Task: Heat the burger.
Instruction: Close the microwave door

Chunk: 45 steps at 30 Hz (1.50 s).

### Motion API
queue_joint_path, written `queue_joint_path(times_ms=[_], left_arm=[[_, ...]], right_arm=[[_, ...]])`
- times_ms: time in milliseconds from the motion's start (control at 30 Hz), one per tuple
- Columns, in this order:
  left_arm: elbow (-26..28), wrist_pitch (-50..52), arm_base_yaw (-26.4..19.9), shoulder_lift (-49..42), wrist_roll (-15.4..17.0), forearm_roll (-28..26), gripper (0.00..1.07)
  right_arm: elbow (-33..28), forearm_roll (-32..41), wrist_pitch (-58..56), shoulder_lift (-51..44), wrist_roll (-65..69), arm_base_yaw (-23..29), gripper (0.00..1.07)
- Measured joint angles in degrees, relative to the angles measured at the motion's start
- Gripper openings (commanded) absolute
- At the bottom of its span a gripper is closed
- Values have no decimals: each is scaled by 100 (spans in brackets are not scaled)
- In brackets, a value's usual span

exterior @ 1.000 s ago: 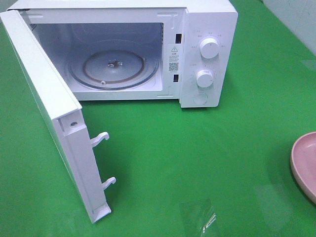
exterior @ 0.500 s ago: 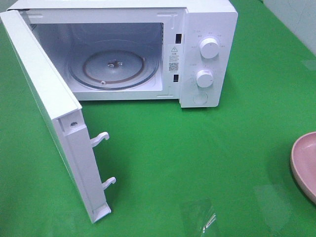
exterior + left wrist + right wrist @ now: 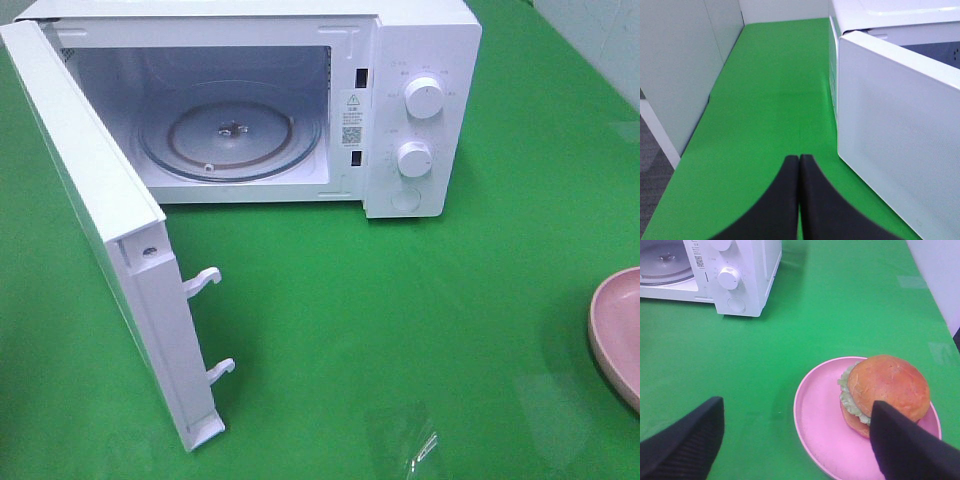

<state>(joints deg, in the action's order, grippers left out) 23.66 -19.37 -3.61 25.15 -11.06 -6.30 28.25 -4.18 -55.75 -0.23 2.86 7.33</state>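
Across the upper left of the exterior high view, the microwave (image 3: pixel 300 100) stands with its door (image 3: pixel 110 250) swung fully open and its turntable (image 3: pixel 230 135) bare; a pink plate (image 3: pixel 618 335) shows at the right edge, on the green tabletop (image 3: pixel 400 320). Left wrist view: the left gripper (image 3: pixel 799 165) is closed on nothing, beside the door (image 3: pixel 900 150). Right wrist view: the right gripper (image 3: pixel 795 440) is spread wide above the plate (image 3: pixel 820 425), holding nothing; the burger (image 3: pixel 885 390) sits on the plate's right half. Door opening appears done; loading, closing and starting the heating remain.
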Motion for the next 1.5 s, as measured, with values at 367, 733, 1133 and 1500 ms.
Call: queue_joint_path(times_ms=[367, 733, 1133, 1500], left_arm=[[-1175, 2578, 0, 791, -120, -69, 0], [-1272, 3890, 0, 2034, 556, 430, 0], [-1272, 5357, 0, 3415, 2143, 2550, 0], [-928, 6148, 693, 4801, 2384, 3071, 0]], right_arm=[[0, 0, 0, 0, 0, 0, 76], [0, 0, 6, 0, 0, 0, 76], [0, 0, 6, 0, 0, 0, 76], [0, 0, 6, 0, 0, 0, 76]])
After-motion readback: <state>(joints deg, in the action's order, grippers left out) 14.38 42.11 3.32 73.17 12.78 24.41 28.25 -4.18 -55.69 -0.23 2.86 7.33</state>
